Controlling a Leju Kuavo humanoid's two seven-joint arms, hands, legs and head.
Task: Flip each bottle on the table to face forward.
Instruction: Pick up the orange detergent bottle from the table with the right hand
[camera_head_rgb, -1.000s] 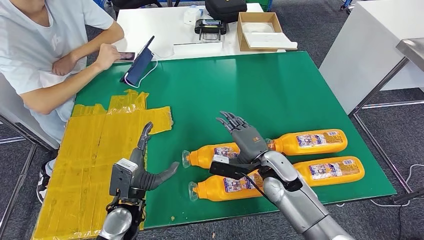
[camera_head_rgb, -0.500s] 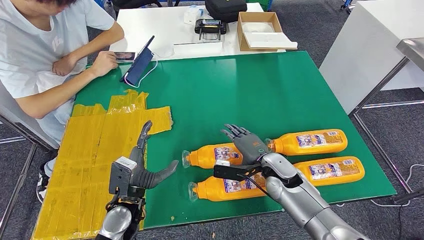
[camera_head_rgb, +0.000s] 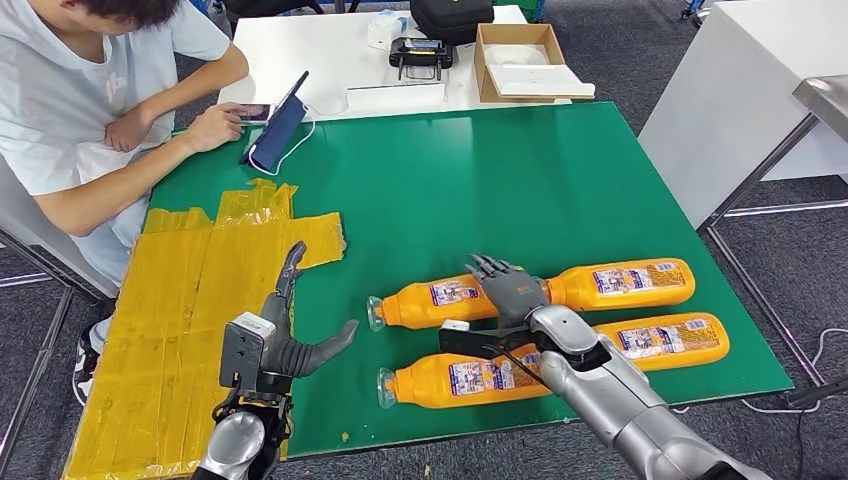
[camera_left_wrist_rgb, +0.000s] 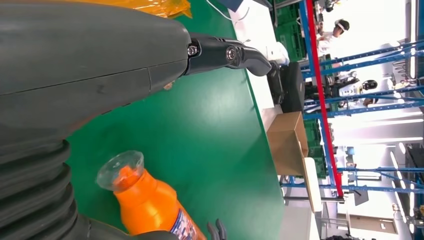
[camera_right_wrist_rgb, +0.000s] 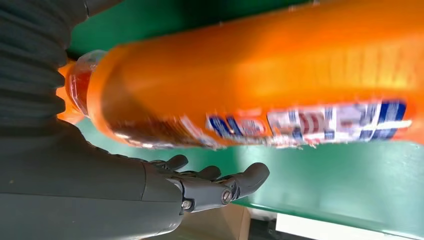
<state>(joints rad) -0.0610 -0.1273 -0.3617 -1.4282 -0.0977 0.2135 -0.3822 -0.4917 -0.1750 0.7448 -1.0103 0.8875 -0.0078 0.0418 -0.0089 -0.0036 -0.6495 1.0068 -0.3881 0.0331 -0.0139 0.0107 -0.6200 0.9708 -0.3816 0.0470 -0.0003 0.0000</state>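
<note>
Four orange bottles lie on their sides near the front right corner of the green desk (camera_head_rgb: 560, 160), caps pointing left: a far-left bottle (camera_head_rgb: 430, 301), a near-left bottle (camera_head_rgb: 460, 380), a far-right bottle (camera_head_rgb: 620, 283) and a near-right bottle (camera_head_rgb: 665, 340) close to the desk's edge. The right hand (camera_head_rgb: 512, 291) hangs spread over the far pair, gripping nothing. The left hand (camera_head_rgb: 290, 345) is splayed wide above bare green beside the yellow tape patch (camera_head_rgb: 200, 300). The right wrist view shows a label's blue-and-white print.

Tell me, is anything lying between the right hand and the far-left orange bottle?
Nothing visible does. The right hand hovers, fingers spread, at the base end of the far-left orange plastic bottle lying on the green table.
</note>
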